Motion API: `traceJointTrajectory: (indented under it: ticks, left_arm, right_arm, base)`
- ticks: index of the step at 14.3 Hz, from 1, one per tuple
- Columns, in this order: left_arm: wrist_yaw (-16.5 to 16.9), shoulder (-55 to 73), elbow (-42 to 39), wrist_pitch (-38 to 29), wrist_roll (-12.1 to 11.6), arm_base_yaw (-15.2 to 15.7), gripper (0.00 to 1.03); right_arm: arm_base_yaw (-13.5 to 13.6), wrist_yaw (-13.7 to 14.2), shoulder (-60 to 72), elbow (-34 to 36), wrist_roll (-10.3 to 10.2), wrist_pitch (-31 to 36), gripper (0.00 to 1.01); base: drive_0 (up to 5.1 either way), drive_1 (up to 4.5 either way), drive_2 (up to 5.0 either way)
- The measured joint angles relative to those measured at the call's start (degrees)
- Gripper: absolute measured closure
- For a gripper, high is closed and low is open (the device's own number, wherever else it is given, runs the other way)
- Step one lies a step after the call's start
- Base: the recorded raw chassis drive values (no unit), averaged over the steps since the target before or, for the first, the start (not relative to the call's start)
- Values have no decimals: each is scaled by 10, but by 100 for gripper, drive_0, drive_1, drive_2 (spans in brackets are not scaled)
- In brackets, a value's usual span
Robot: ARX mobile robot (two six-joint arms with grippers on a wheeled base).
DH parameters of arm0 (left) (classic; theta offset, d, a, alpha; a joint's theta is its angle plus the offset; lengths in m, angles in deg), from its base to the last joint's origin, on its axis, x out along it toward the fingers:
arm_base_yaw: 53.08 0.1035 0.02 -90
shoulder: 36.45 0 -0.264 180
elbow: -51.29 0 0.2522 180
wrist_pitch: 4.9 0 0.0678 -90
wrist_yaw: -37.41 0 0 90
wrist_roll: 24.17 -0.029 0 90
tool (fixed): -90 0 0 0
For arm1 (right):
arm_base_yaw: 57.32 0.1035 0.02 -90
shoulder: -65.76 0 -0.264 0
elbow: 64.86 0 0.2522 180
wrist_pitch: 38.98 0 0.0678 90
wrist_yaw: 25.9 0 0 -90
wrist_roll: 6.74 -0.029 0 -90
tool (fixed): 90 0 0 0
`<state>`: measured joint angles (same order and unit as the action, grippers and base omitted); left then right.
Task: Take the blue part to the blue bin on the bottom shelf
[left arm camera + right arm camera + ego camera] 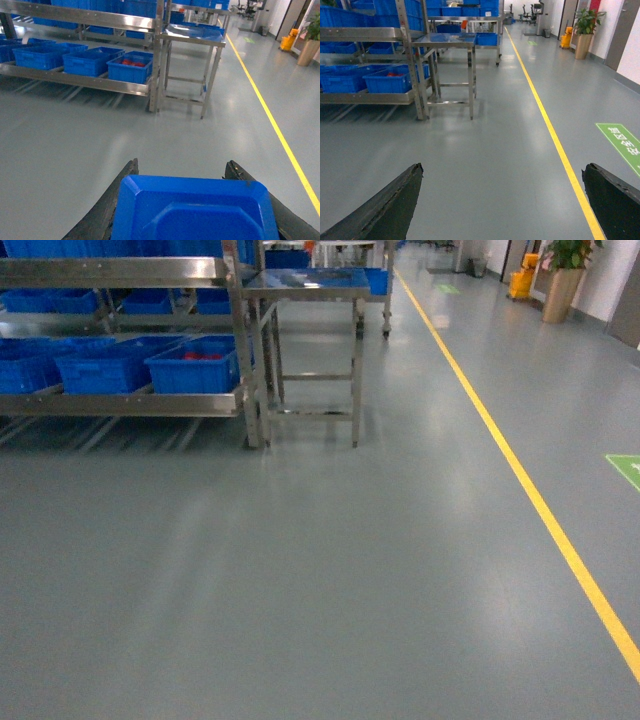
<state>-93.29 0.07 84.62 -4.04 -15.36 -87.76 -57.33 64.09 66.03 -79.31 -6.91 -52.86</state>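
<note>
Left gripper (192, 200): both dark fingers (107, 210) closed against the sides of the blue part (192, 210), a flat moulded piece with chamfered corners that fills the bottom of the left wrist view. Part is held, carried low over bare grey floor. Right gripper (502, 200): jaws spread wide, nothing between them, only floor showing.

Neither arm shows in the head view. The bottom shelf (75, 77) of the stainless rack sits well ahead and to the left, holding a row of blue bins. The nearest bin (129, 67), at the rack's end post, has red items in it; the ones further left look blue inside, contents too small to tell. A small steel table (310, 285) stands just beside the rack's right end. A yellow floor line (520, 460) runs along the right.

Step, as I judge it: transport. Pick is done, the base is not yet close enough to place. Next move calls for driving forward and left to the rack, then choosing the target bin, which can't be confirmed from here, and lowering the part under the upper shelf rail (90, 17) without clipping it.
</note>
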Motion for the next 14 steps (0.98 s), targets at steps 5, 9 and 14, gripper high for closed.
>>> traceJointTrajectory:
  ticks: [5, 9, 14]
  left_arm:
    - [0, 1, 0, -1, 0, 0, 59]
    - [0, 1, 0, 0, 0, 0, 59]
    - [0, 2, 0, 0, 0, 0, 59]
  right_arm:
    - [0, 0, 0, 0, 0, -1, 3]
    - [0, 0, 0, 0, 0, 1, 3]
    - [0, 0, 0, 0, 0, 1, 3]
  base:
    - [-3, 418, -424]
    - [-4, 417, -425]
    - [-9, 413, -430]
